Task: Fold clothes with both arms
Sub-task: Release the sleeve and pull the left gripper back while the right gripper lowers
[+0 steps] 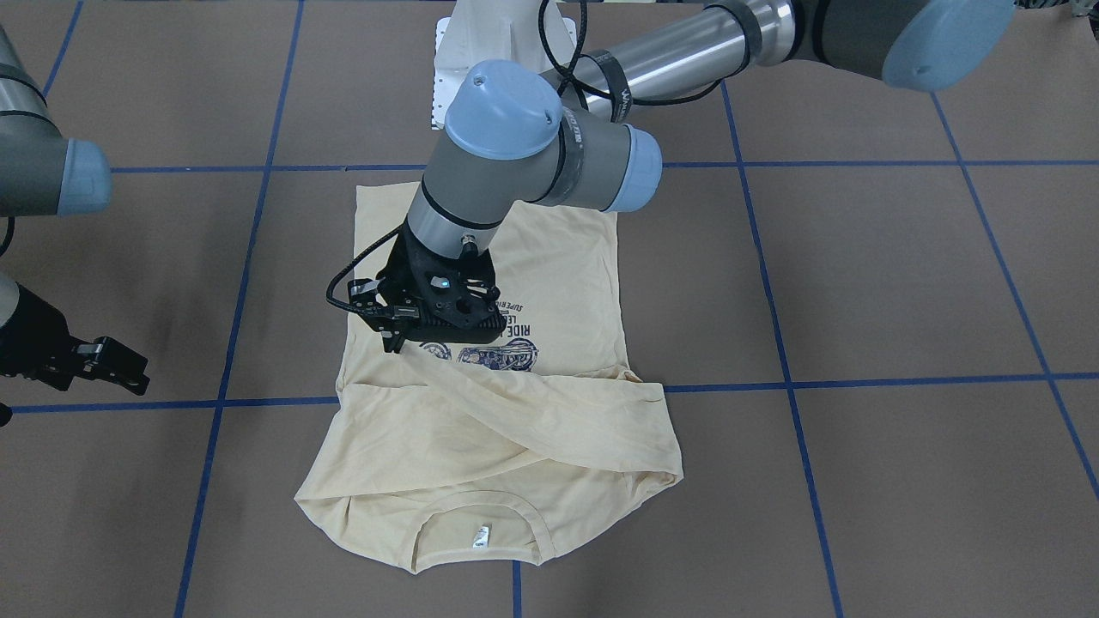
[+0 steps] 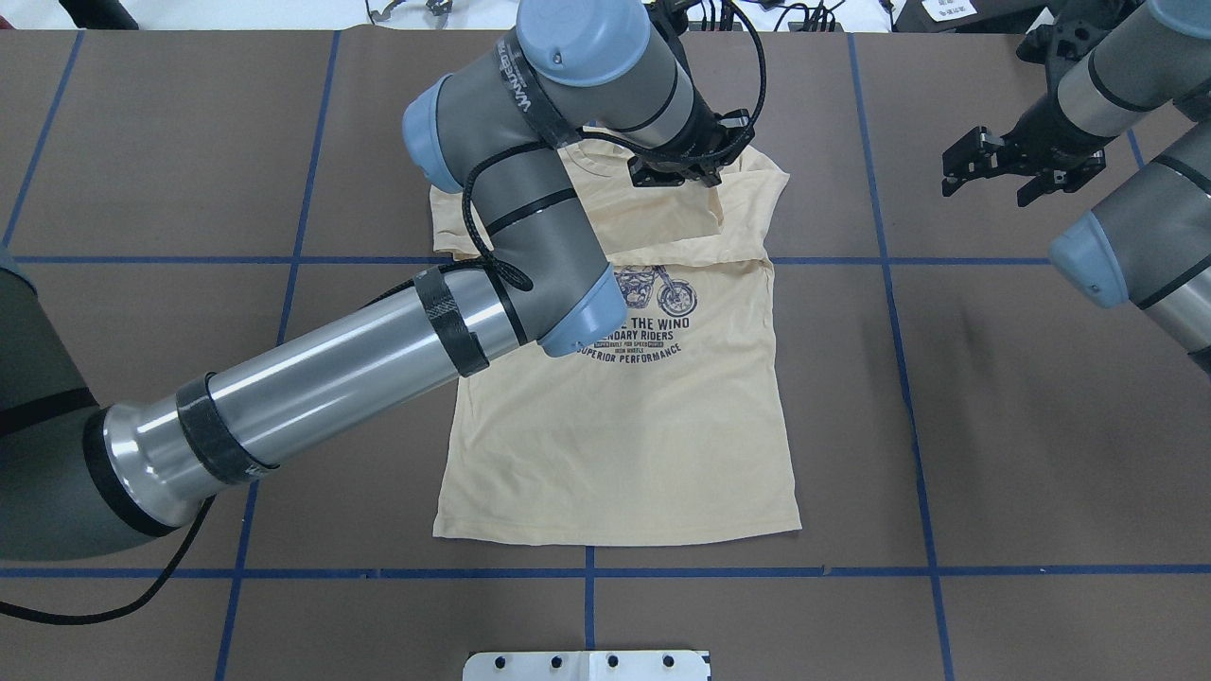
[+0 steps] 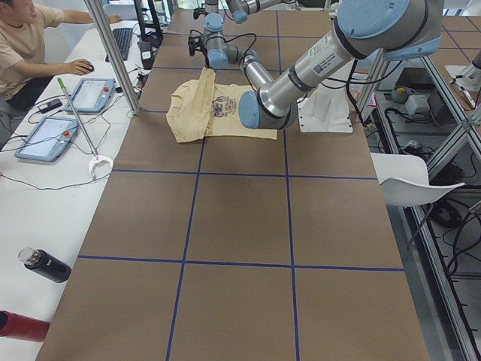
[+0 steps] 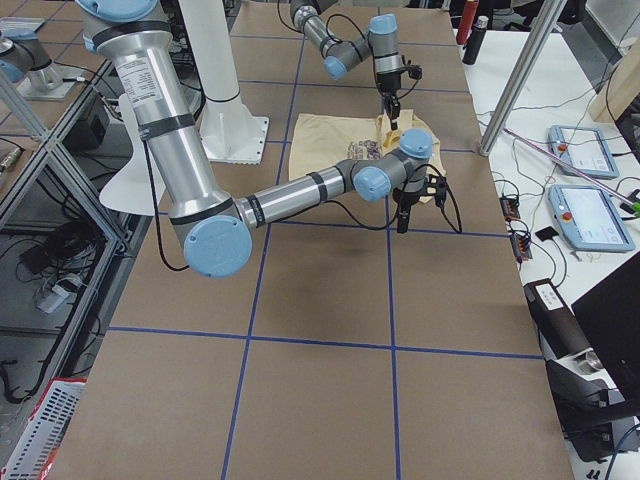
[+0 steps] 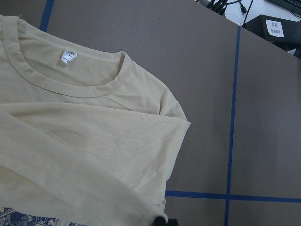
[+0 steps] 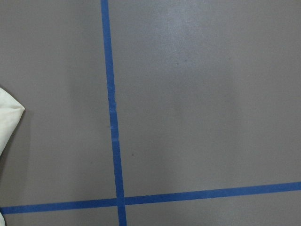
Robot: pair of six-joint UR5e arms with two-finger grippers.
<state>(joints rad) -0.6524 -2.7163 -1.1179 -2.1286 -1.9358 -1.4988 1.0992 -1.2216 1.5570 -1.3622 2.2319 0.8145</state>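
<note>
The cream-yellow T-shirt (image 1: 567, 266) lies flat on the brown table, print (image 2: 653, 317) up, with both long sleeves folded across the chest. Its neckline and white tag (image 1: 481, 536) are at the far end from the robot. My left gripper (image 1: 397, 343) reaches over the shirt's chest. In the left wrist view its fingertips (image 5: 164, 221) are together at the end of a folded sleeve, pinching the fabric (image 5: 94, 141). My right gripper (image 2: 989, 180) hangs open and empty above bare table off the shirt's side; its wrist view shows only a shirt corner (image 6: 7, 117).
The white pedestal base (image 2: 587, 665) stands at the robot's side of the table. Blue tape lines (image 1: 790, 386) mark a grid on the brown surface. An operator (image 3: 22, 45), tablets and bottles are beside the table on the far side from the robot.
</note>
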